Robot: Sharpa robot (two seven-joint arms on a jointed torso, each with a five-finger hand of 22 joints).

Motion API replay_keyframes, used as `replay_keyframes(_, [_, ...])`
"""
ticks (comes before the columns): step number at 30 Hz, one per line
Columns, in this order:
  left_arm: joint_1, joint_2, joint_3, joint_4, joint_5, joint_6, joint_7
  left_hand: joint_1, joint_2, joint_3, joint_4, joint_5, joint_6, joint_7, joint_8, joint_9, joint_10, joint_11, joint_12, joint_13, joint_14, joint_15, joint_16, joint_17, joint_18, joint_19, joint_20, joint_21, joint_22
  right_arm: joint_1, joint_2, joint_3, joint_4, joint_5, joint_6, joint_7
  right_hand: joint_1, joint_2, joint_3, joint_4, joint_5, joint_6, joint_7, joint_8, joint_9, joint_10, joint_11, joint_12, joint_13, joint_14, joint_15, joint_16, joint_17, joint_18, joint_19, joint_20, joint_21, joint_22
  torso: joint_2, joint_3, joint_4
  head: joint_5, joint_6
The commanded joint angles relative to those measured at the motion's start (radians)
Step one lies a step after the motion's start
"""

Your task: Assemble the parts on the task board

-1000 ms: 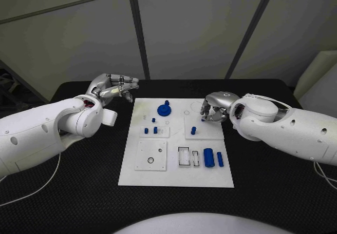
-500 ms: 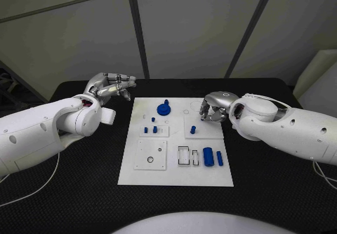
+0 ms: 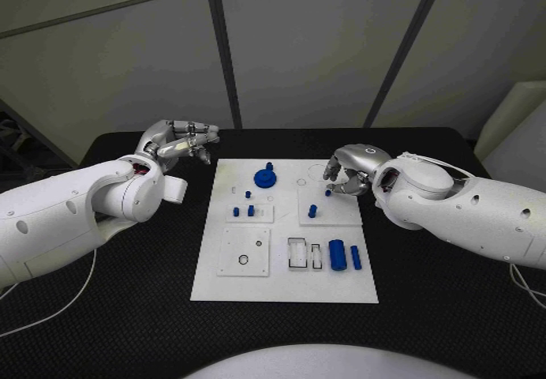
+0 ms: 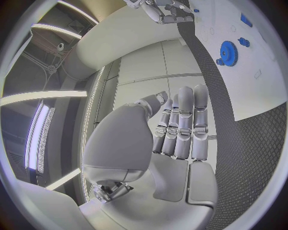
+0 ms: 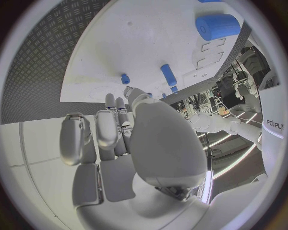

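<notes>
The white task board [image 3: 285,272] lies mid-table. On it are a blue gear [image 3: 267,175], three small pegs [image 3: 244,210] left of centre, a peg [image 3: 313,211] right of centre, and two blue cylinders [image 3: 345,256] lying near the front right. A small blue peg [image 3: 327,192] stands just off the fingertips of my right hand [image 3: 347,172]. In the right wrist view that hand [image 5: 144,143] has its fingers bent, and the peg [image 5: 125,78] is clear of the thumb. My left hand [image 3: 180,140] hovers off the board's far left corner, its fingers [image 4: 180,124] straight and holding nothing.
Black ribbed matting [image 3: 136,300] surrounds the board on all sides. Recessed slots [image 3: 305,253] and a square plate with holes [image 3: 246,251] take up the board's front half. The left wrist view shows the gear [image 4: 228,50] and my right hand [image 4: 168,9] far across the board.
My right hand has drawn back slightly from the board, uncovering the small blue peg at its fingertips. The left hand has edged a little away from the board.
</notes>
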Motion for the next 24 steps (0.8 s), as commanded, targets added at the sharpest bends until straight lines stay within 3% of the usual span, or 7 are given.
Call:
replay_keyframes(1, [0.000,0.001,0.001,-0.002,0.005,-0.015,0.023,0.001,0.008,-0.006,-0.001,-0.003,0.000,0.002,0.004,-0.002,-0.001,0.000,0.004,0.001,-0.008,0.001,-0.005,-0.001,-0.018,-0.006,-0.002,-0.006,-0.002,0.002,-0.005,0.000,0.006,0.025,-0.091,0.005,-0.011,-0.005,0.002,0.004,0.001,0.004,0.005,-0.003,-0.001,0.005,0.004,-0.007,-0.003,0.031,0.004,0.003,0.000,-0.001,0.001,0.003,0.005,0.062,-0.001,0.0006,0.0002,0.002,0.001])
replay_keyframes(14, [-0.005,0.001,0.001,-0.004,0.005,-0.019,0.021,0.000,0.010,-0.009,0.000,-0.003,-0.001,0.003,0.004,-0.002,-0.003,0.000,0.006,0.001,-0.008,0.001,-0.005,-0.002,-0.018,-0.005,-0.001,-0.008,-0.003,0.002,-0.039,0.001,0.059,0.067,-0.042,0.013,-0.015,-0.013,-0.001,0.005,-0.007,0.002,0.006,-0.006,-0.002,0.005,0.005,-0.010,-0.009,0.031,0.005,0.005,0.000,-0.001,0.001,0.004,0.005,0.062,0.000,0.0004,-0.0006,-0.003,0.005])
replay_keyframes(19, [-0.006,0.001,0.001,-0.004,0.007,-0.019,0.025,0.000,0.010,-0.010,0.000,-0.003,-0.002,0.003,0.004,-0.003,-0.004,0.001,0.007,0.001,-0.008,0.001,-0.005,-0.003,-0.018,-0.005,-0.001,-0.009,-0.003,0.002,-0.039,0.001,0.056,0.079,-0.002,0.001,-0.020,-0.020,-0.006,0.006,-0.018,-0.001,0.008,-0.008,-0.003,-0.004,0.008,-0.017,-0.017,0.031,0.008,0.006,0.000,0.000,-0.003,0.006,0.001,0.058,0.000,-0.0017,0.0005,-0.004,0.005])
replay_keyframes(24, [-0.007,0.001,0.001,-0.004,0.045,-0.021,0.045,0.002,0.010,-0.013,-0.002,-0.003,-0.001,0.002,0.005,-0.003,-0.004,0.000,0.009,0.002,-0.008,0.001,-0.006,-0.004,-0.018,-0.005,-0.001,-0.010,-0.004,0.002,-0.028,0.000,0.044,0.084,0.019,-0.013,-0.023,-0.023,-0.011,0.007,-0.034,-0.010,0.012,-0.010,-0.004,-0.016,0.012,-0.024,-0.026,0.029,0.011,0.004,-0.006,0.002,-0.010,0.009,-0.005,0.049,-0.001,-0.0012,0.0018,-0.003,0.006])
